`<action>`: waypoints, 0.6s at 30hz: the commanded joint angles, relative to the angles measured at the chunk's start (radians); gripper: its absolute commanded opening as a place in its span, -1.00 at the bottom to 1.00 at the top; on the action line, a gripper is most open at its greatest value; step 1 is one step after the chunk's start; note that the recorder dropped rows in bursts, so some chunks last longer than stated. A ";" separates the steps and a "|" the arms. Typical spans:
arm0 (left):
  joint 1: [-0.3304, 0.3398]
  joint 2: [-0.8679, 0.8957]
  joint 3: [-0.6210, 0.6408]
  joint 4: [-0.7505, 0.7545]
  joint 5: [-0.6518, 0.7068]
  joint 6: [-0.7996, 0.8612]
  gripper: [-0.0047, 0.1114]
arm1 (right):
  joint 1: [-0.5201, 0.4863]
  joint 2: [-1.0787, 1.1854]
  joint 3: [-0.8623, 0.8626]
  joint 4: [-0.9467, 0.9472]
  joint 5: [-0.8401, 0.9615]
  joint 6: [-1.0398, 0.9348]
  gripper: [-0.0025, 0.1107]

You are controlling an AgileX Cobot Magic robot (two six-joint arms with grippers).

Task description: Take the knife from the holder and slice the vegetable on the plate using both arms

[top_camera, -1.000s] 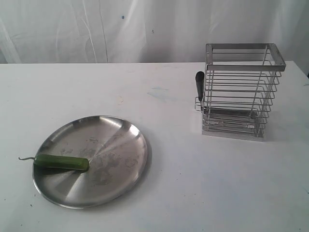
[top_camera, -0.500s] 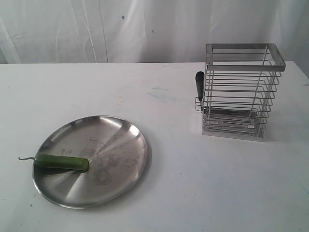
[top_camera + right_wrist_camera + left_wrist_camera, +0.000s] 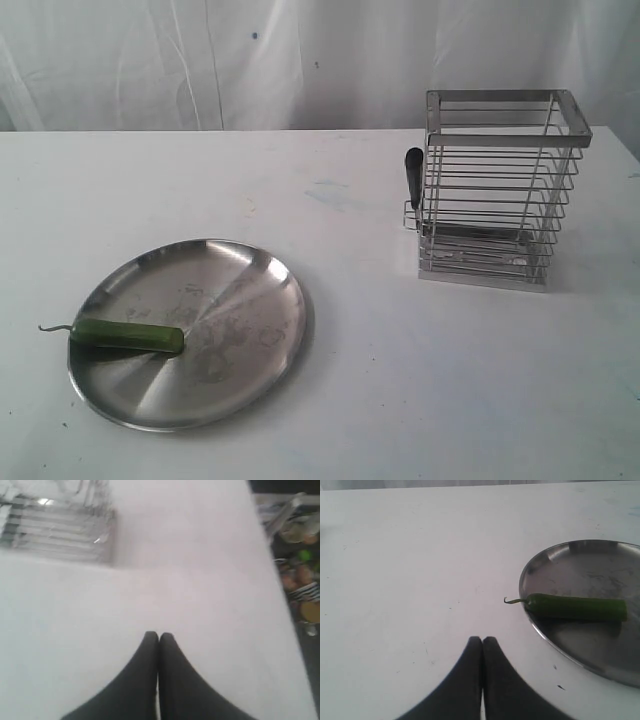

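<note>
You will find no text, label, brand, number or sign to read in any of the three views. The plate (image 3: 262, 345), the holder (image 3: 497, 190) and the black knife handle (image 3: 413, 176) carry no markings you can make out. The table (image 3: 400, 380) shows only faint smudges, not writing. In the right wrist view, the blurred coloured clutter (image 3: 300, 575) past the table edge is too soft to read.

One plate (image 3: 250, 270), one vegetable (image 3: 128, 336), one holder (image 3: 497, 190) and one knife (image 3: 413, 178) are sitting out; two claws are showing, the left claw (image 3: 482, 641) and the right claw (image 3: 159, 637).
</note>
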 commanded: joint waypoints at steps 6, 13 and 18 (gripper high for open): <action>-0.007 -0.005 0.002 -0.004 -0.001 0.000 -0.92 | 0.028 -0.003 -0.129 0.511 0.202 -0.348 -0.96; -0.007 -0.005 0.002 -0.004 -0.001 0.000 -0.92 | 0.202 0.006 -0.224 0.511 0.224 -0.279 -0.96; -0.007 -0.005 0.002 -0.004 -0.001 0.000 -0.92 | 0.377 0.079 -0.226 0.477 0.171 -0.227 -0.96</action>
